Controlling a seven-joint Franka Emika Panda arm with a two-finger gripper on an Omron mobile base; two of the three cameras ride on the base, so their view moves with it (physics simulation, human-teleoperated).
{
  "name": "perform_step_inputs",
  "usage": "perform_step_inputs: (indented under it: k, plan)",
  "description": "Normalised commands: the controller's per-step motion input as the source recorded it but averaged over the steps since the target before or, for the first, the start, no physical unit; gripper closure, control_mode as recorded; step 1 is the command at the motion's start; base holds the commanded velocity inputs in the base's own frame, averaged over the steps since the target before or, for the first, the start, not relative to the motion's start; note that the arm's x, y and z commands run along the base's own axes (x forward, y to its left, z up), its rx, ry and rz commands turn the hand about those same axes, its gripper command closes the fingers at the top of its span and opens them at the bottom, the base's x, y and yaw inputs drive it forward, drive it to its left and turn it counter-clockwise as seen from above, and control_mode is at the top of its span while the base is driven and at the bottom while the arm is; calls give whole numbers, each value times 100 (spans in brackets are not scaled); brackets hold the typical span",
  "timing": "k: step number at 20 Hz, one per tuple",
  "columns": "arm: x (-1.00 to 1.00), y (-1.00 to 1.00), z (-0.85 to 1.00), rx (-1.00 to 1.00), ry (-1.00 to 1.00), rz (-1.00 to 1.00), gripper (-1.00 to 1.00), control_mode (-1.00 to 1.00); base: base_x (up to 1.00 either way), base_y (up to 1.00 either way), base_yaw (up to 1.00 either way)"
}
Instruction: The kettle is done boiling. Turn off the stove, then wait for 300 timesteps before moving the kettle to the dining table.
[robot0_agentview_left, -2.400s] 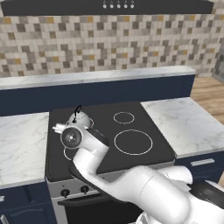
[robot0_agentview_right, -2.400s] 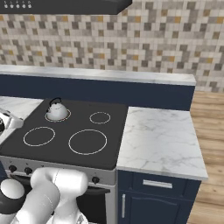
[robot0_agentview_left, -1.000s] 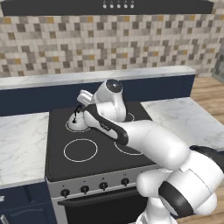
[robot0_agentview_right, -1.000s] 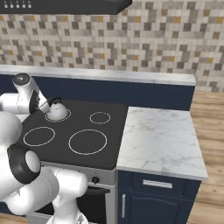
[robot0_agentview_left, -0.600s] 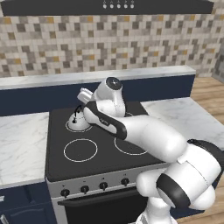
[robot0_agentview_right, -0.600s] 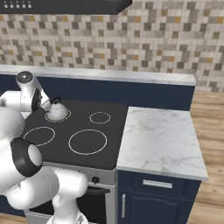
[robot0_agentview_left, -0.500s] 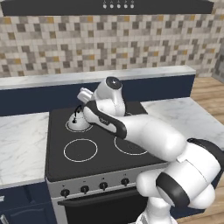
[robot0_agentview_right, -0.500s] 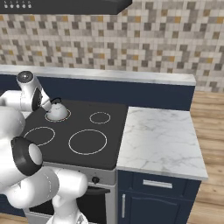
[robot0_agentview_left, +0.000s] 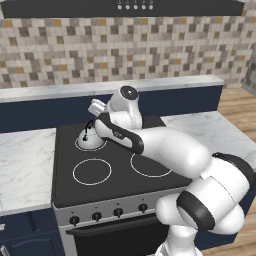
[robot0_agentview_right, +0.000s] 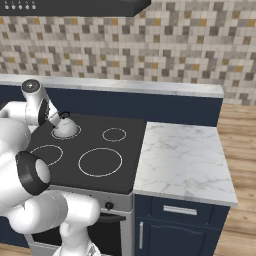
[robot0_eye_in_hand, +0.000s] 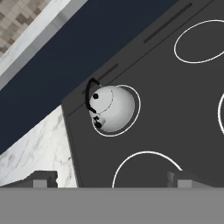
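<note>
**Open claw poised above the kettle on the rear burner**

Kettle (robot0_eye_in_hand: 113, 107) seated squarely inside a small white burner ring (robot0_eye_in_hand: 136, 114) at the back left of the stove (robot0_agentview_left: 120, 170), directly ahead of the claw and a little beyond its tips. Thin black handle (robot0_eye_in_hand: 89, 99) arched over the dome on the side toward the navy back ledge (robot0_agentview_left: 45, 112), so likely the natural place to grip. In the left base view, kettle (robot0_agentview_left: 90, 139) just beside and below the hand; in the right base view, kettle (robot0_agentview_right: 65, 128) just past the wrist. Centred on the ring as expected of a pot left to boil.

Claw (robot0_eye_in_hand: 111, 177) spread as wide as it goes, both dark fingertips (robot0_eye_in_hand: 43, 178) low in the hand view and well apart, nothing between them, touching nothing. Aimed down at the cooktop from above, apparently lined up for a descent onto the kettle rather than toward the controls.

Further out from the claw: a larger ring (robot0_eye_in_hand: 146, 168) nearly under the tips, another ring (robot0_eye_in_hand: 202, 40) off to one side, marble counter (robot0_eye_in_hand: 37, 151) beyond the cooktop's left edge. Row of black knobs (robot0_agentview_left: 107, 214) on the steel front panel, well behind and below the hand. Whether the burner is already off cannot be told. Dining table still to be reached.
</note>
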Motion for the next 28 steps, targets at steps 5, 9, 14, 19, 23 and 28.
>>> perform_step_inputs:
  k: [5,9,14,19,23,28]
  plan:
    - [5,0,0,0,0,0,-100,-100,0,0,0]
    - [8,0,0,0,1,0,-100,-100,0,0,0]
    - [10,0,0,0,3,0,-100,-100,0,0,0]
    - [11,0,-5,0,3,0,-100,-100,0,0,0]
    - [18,0,-16,0,3,0,-100,-100,0,0,0]
    - [18,0,-11,0,2,0,-100,-100,0,0,0]
